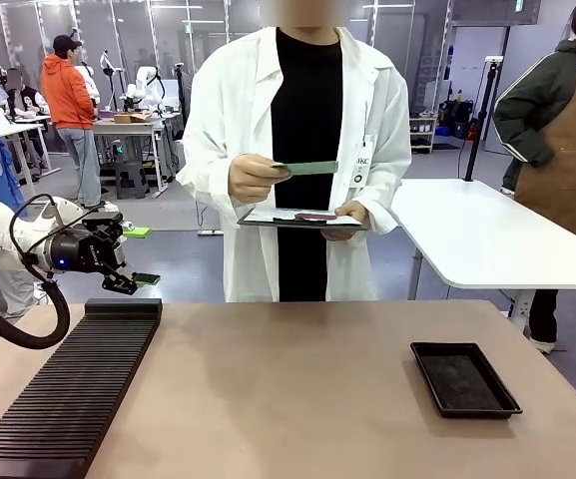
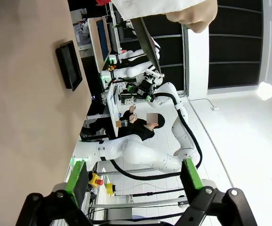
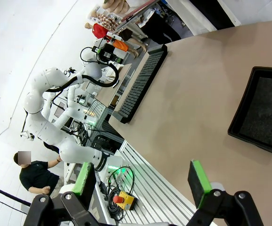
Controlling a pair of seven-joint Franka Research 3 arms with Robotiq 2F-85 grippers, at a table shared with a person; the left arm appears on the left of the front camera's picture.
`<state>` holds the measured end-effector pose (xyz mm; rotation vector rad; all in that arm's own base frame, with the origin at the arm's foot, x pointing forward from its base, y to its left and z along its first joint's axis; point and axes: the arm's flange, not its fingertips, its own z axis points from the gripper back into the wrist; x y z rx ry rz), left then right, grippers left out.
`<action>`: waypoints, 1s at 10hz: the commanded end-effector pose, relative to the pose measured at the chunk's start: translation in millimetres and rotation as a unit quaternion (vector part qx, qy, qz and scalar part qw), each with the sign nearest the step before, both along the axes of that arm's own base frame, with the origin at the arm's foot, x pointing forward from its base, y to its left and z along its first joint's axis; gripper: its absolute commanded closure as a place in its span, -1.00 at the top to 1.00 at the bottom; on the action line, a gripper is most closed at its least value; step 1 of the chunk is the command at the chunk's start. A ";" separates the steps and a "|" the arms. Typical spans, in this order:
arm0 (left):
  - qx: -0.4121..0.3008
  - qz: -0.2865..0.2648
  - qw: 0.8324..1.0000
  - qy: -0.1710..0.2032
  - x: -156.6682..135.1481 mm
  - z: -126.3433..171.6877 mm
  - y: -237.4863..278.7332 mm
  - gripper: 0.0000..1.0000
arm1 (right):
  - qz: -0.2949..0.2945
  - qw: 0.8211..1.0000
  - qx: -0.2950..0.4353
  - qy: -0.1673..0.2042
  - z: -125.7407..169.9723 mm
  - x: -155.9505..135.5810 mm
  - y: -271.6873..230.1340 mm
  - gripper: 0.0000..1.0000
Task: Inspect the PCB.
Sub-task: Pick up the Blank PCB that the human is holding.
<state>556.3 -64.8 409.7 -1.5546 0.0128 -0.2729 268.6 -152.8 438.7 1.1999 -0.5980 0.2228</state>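
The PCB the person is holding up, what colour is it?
Green: the PCB looks like a thin green strip, best seen in the front view.

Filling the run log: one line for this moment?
PCB: in person's hand above clipboard | left gripper: open, empty | right gripper: open, empty | black tray: on table

Table with a rack to the left, a tray to the right and a person behind.
On the table (image 1: pixel 297 399), a slotted rack (image 1: pixel 78 389) runs along the left side from the near edge towards the far one, and a tray (image 1: pixel 464 379) sits on the right, well apart from it. The left gripper (image 1: pixel 138 281) hangs well above the rack's far end. Behind the far edge stands the person (image 1: pixel 297 120), holding the PCB (image 1: pixel 309 168) above a clipboard (image 1: pixel 268 218). Another table (image 1: pixel 487 239) stands behind, to the right.
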 end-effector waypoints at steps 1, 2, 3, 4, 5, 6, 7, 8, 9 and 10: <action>0.000 0.000 1.000 0.000 0.0 0.6 -0.8 1.00 | 0.000 1.000 0.002 -0.008 1.3 0.8 -1.4 1.00; 0.000 0.000 1.000 0.000 0.0 0.6 -0.8 1.00 | 0.000 1.000 0.002 -0.008 1.3 0.8 -1.4 1.00; 0.000 0.000 1.000 0.000 0.0 0.6 -0.8 1.00 | 0.000 1.000 0.002 -0.008 1.3 0.8 -1.4 1.00; 0.000 0.000 1.000 0.000 0.0 0.6 -0.8 1.00 | 0.000 1.000 0.002 -0.008 1.3 0.8 -1.4 1.00; 0.000 0.000 1.000 0.000 0.0 0.6 -0.8 1.00 | 0.000 1.000 0.002 -0.008 1.3 0.8 -1.4 1.00; 0.000 0.000 1.000 0.000 0.0 0.6 -0.8 1.00 | 0.000 1.000 0.002 -0.008 1.3 0.8 -1.4 1.00; 0.000 0.000 1.000 0.000 0.0 0.6 -0.8 1.00 | 0.000 1.000 0.002 -0.008 1.3 0.8 -1.4 1.00; 0.000 0.000 1.000 0.000 0.0 0.6 -0.8 1.00 | 0.000 1.000 0.002 -0.008 1.3 0.8 -1.4 1.00; 0.000 0.000 1.000 0.000 0.0 0.0 0.0 1.00 | 0.000 1.000 0.002 -0.008 1.3 0.8 -1.4 1.00; 0.021 -0.012 1.000 -0.015 -14.1 13.4 24.7 1.00 | 0.000 1.000 0.002 -0.008 1.3 0.8 -1.4 1.00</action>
